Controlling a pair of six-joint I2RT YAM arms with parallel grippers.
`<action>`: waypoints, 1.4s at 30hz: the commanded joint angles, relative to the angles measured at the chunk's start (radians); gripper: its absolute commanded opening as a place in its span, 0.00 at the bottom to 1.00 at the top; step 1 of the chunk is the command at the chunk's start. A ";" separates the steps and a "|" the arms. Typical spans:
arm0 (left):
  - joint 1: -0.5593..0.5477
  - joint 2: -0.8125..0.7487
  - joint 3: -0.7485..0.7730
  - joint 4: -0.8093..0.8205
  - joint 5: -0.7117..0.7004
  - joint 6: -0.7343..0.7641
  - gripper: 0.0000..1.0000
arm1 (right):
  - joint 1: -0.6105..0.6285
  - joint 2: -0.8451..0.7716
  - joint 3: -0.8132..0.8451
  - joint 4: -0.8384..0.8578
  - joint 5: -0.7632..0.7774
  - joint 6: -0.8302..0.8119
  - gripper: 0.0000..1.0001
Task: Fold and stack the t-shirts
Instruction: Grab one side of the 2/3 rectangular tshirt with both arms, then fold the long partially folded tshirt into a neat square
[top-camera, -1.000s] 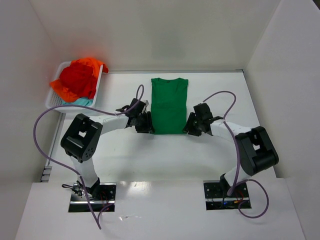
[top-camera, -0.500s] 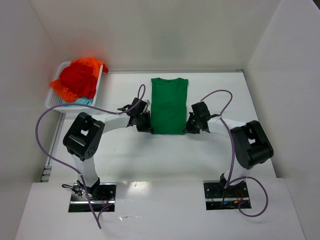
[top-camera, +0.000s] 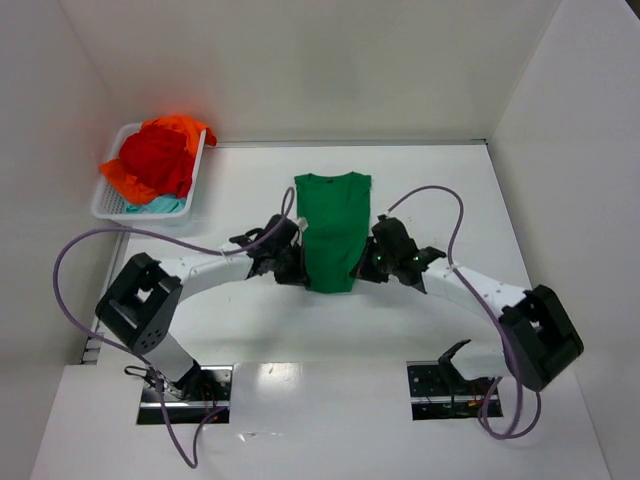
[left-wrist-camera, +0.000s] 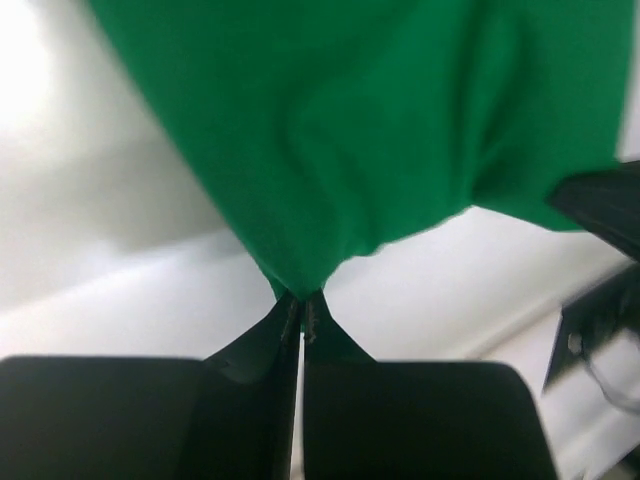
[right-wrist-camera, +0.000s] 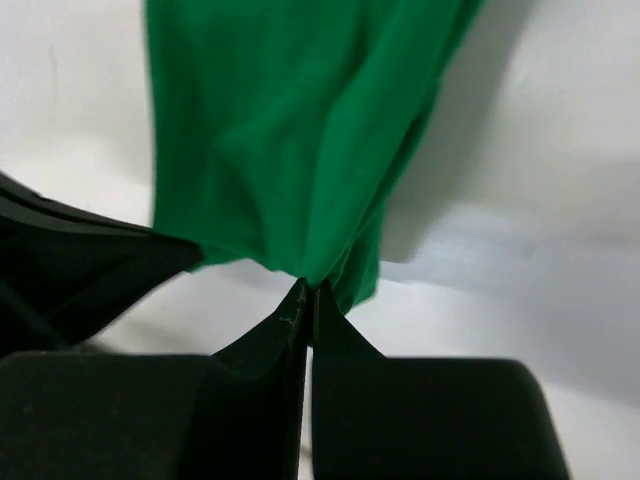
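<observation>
green t-shirt (top-camera: 334, 215) in left pincer (left-wrist-camera: 302, 300), right pincer (right-wrist-camera: 306, 290)

You've got the top camera high behind the bases (top-camera: 185, 385), looking down over the whole table (top-camera: 320, 330). Each wrist camera peers along its own fingers (left-wrist-camera: 255, 345), right up close, facing the green t-shirt (top-camera: 335, 225). Its lower edge shows in all three.
</observation>
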 joint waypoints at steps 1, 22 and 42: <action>-0.111 -0.113 -0.039 -0.075 -0.021 -0.089 0.00 | 0.081 -0.138 -0.048 -0.079 0.020 0.115 0.00; -0.217 -0.733 -0.087 -0.410 -0.193 -0.355 0.00 | 0.108 -0.464 0.040 -0.316 0.111 0.180 0.00; 0.120 -0.471 0.024 -0.316 -0.166 -0.277 0.00 | -0.040 -0.071 0.274 -0.112 0.057 -0.027 0.00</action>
